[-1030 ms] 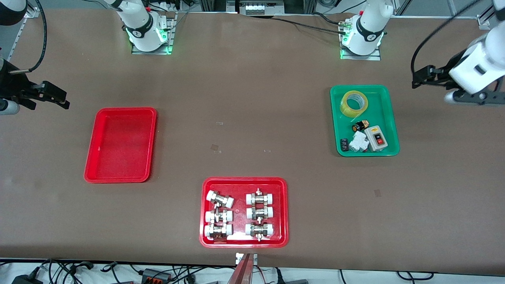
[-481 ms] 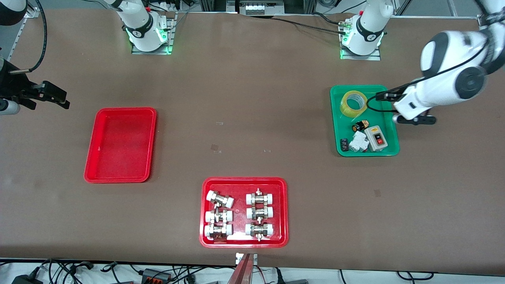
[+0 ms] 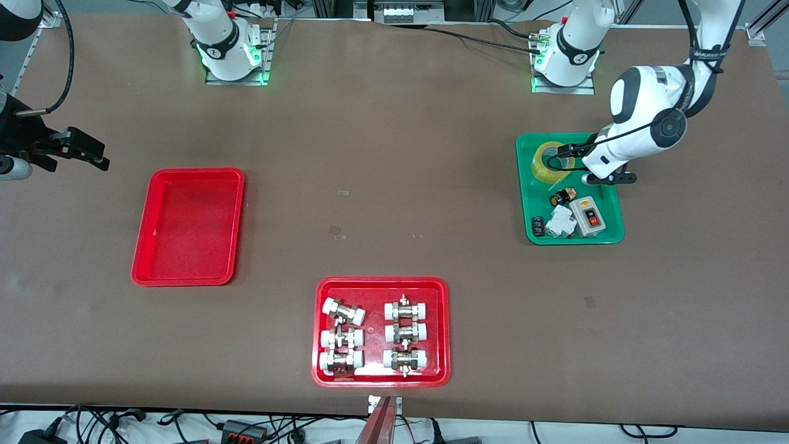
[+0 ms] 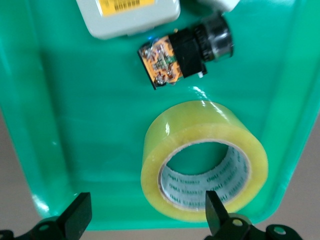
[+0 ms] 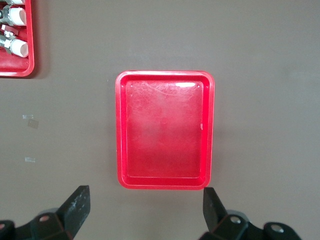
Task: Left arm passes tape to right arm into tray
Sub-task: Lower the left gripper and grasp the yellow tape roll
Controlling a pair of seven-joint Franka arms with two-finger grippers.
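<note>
The yellow tape (image 3: 546, 163) lies flat in the green tray (image 3: 524, 191), at the tray's end nearest the robot bases. My left gripper (image 3: 576, 155) hangs open just above it and holds nothing. In the left wrist view the tape (image 4: 200, 120) fills the foreground; one fingertip (image 4: 216, 212) is over the roll's rim, and the left gripper (image 4: 147, 216) spans the tray floor beside the roll. The empty red tray (image 3: 143, 228) lies toward the right arm's end. My right gripper (image 3: 91, 153) waits open in the air beside it; its wrist view shows the gripper (image 5: 145, 212) and the tray (image 5: 120, 130).
The green tray also holds a black and orange component (image 3: 562, 197), a grey switch box (image 3: 588, 217), a white part (image 3: 560, 223) and a small black part (image 3: 537, 226). A second red tray (image 3: 320, 333) with several white-capped metal fittings lies nearest the front camera.
My left arm has swung in from the table's end and come down over the green tray, onto the tape. The right arm has not moved.
</note>
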